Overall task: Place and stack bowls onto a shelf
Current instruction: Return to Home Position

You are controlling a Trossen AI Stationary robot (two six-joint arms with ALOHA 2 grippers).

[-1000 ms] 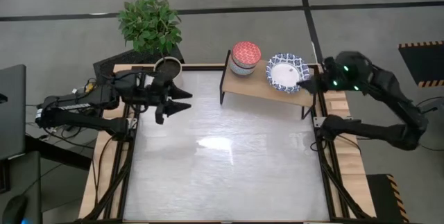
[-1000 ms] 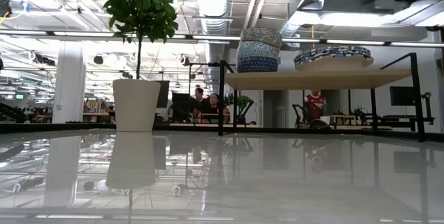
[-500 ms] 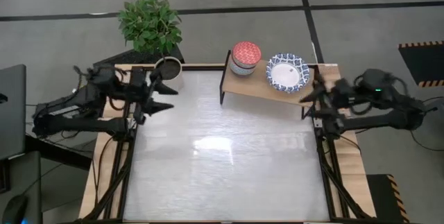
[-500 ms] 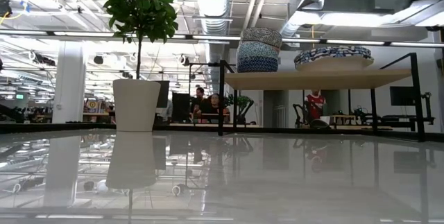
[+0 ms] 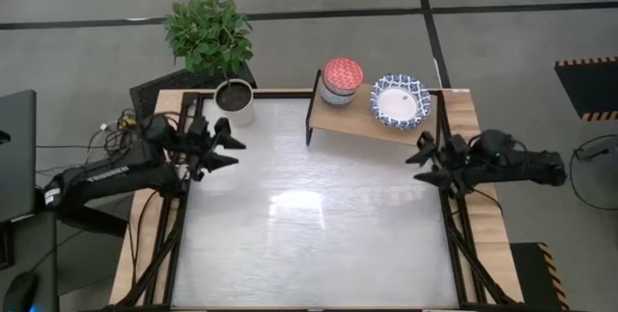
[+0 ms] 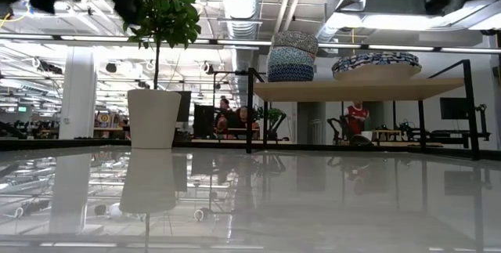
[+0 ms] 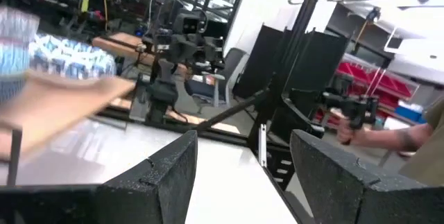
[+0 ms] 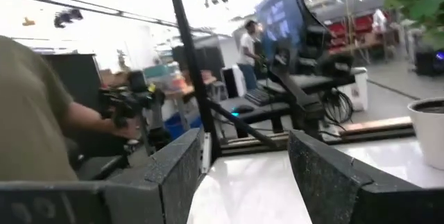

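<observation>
The shelf (image 5: 359,122) stands at the table's far edge on thin black legs. A stack of small bowls (image 5: 342,78), a red one on top, rests on its left half and shows as a tall pile (image 6: 292,56) in the low view. The wide blue-and-white bowls (image 5: 400,99) sit nested on its right half (image 6: 376,65). My left gripper (image 5: 228,147) hangs open over the table's left edge, near the plant pot. My right gripper (image 5: 425,162) is open over the right edge, just nearer than the shelf's right end. Both wrist views show spread, empty fingers (image 7: 243,175) (image 8: 243,175).
A white plant pot (image 5: 235,99) with a leafy plant stands at the far left corner (image 6: 153,118). The glossy tabletop (image 5: 309,225) stretches between the two arms. A person's arm holding a device (image 8: 41,120) shows beyond the table in the right wrist view.
My right gripper has drawn away from the shelf's right end toward the table's near edge, and its arm is held level over the right edge. My left gripper has pulled back a little toward the left edge. The bowls and shelf have stayed put.
</observation>
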